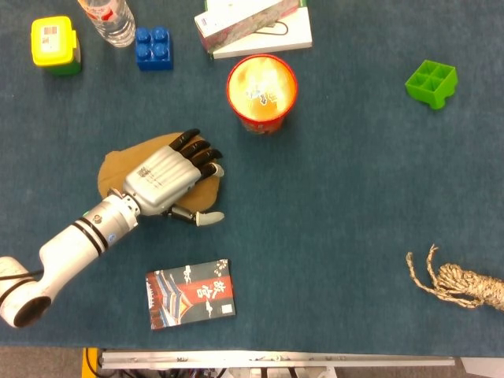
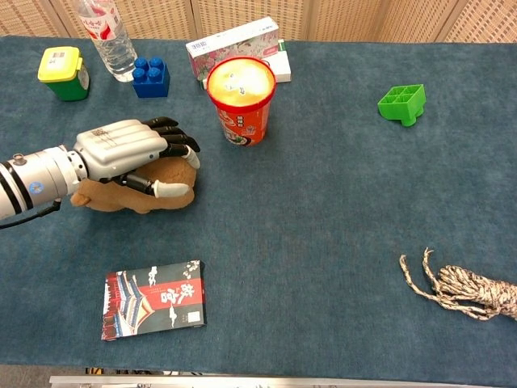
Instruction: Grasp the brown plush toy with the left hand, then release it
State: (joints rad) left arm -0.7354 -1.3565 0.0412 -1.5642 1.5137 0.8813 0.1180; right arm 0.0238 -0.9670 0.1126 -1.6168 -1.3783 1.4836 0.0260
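Note:
The brown plush toy [image 1: 118, 167] lies flat on the blue table cloth, left of centre; the chest view shows it as a low brown lump [image 2: 103, 196]. My left hand [image 1: 167, 177] lies over it. The dark fingers curl over its far side towards the red cup and the white-tipped thumb [image 2: 171, 190] presses its near side, so the hand grips the toy. The hand covers most of the toy's middle. My right hand appears in neither view.
A red noodle cup [image 1: 261, 90] stands just beyond the fingers. At the back are a tissue box [image 1: 252, 24], blue brick [image 1: 153, 47], bottle [image 1: 110, 20] and yellow-green container [image 1: 55, 45]. A patterned packet [image 1: 190, 293] lies near the front edge; green tray [image 1: 431, 83] and rope [image 1: 461, 283] sit right.

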